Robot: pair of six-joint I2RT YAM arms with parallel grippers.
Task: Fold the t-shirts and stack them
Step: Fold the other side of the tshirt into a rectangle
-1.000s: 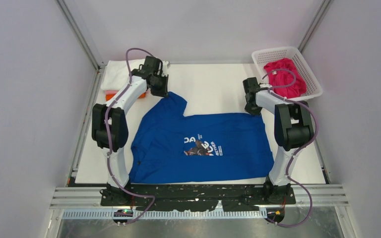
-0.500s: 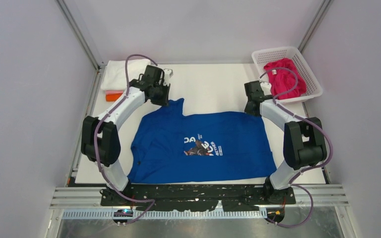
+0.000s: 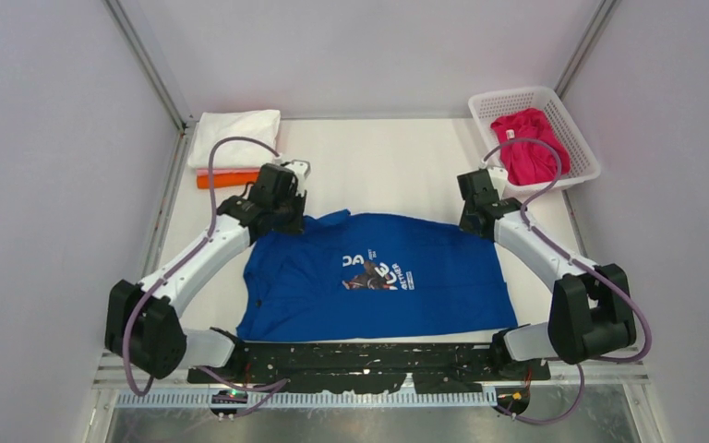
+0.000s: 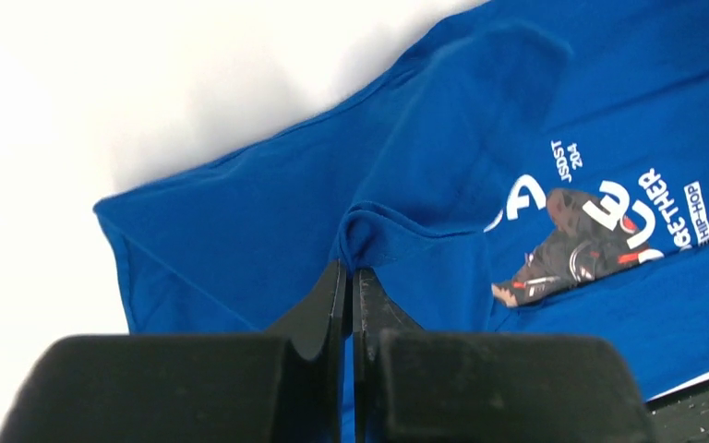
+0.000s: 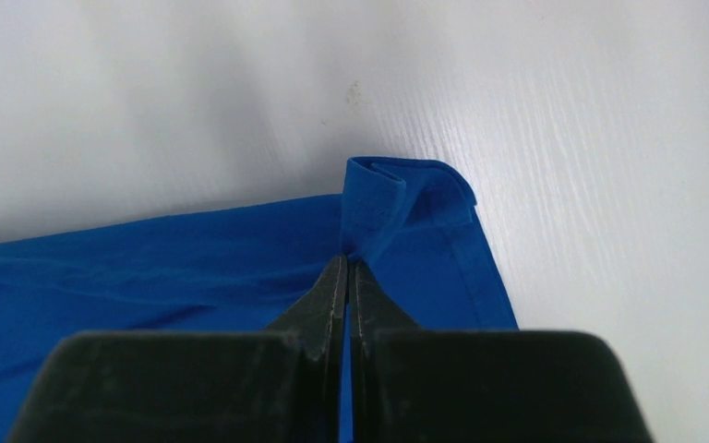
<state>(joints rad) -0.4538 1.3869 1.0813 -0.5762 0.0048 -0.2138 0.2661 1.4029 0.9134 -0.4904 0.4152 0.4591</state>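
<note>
Blue t-shirt point(image 3: 443, 263) lies print-up on the white surface point(image 3: 388, 166), in the middle and toward the near edge, spread mostly flat.

Left end effector point(image 3: 283, 223) is clamped shut on the shirt's far-left corner. The left wrist view shows the jaws pressed together with a pucker of blue cloth caught at the tips. Right end effector point(image 3: 476, 224) is likewise closed on the far-right corner, where a small rolled tab of hem is pinched between the jaws.

Judgement: the two-corner hold is there to keep the far edge straight and evenly tensioned, so it can be carried toward the near hem as one line for a half fold. A single pinch would likely skew the cloth.

Placement of the rest:
- White t-shirt point(image 3: 235, 137) is folded in the far-left corner, lying over a pale pink t-shirt point(image 3: 208, 172) and an orange t-shirt point(image 3: 226, 179). This reads as the finished stack, parked clear of the working area.
- Magenta t-shirt point(image 3: 531, 157) is crumpled inside the basket point(image 3: 517, 95) at the far right — probably waiting its turn.

Count:
- T-shirts: five — blue 1, magenta 1, white 1, pale pink 1 (only an edge shows), orange 1 (edge only).
- Basket: 1.
- Arms: 2; end effectors: 2, both gripping the blue t-shirt.
</note>
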